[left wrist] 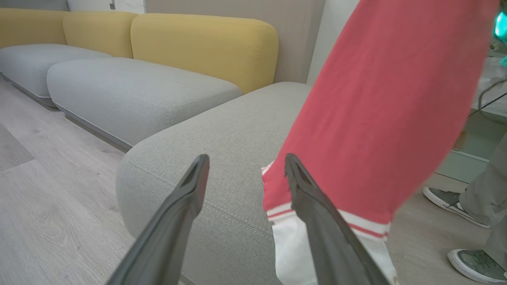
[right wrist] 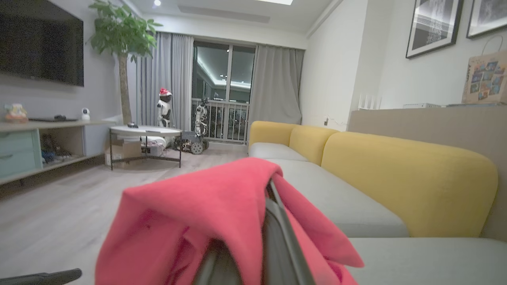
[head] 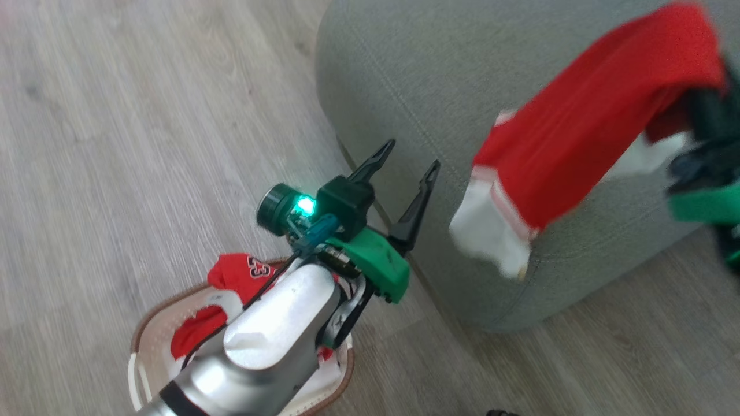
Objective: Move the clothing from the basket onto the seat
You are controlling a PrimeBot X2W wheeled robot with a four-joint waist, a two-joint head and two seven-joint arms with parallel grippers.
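Mid-transfer with red garment [head: 589, 127] clamped in shut right gripper [right wrist: 271, 198], hanging below its fingers over seat [head: 404, 75], and left gripper [head: 411, 155] splayed wide, empty, basket [head: 144, 335] behind fingers; next probably lower, release.

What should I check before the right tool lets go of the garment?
1. Right tool shut on the red garment: ok.
2. Garment wholly above the seat: cannot tell; its white hem hangs by the seat's edge.
3. Left tool open, empty, apart from the garment: ok.
4. Basket emptied: not ok; red clothing lies inside.
5. Person's shoes clear of the drop: cannot tell.
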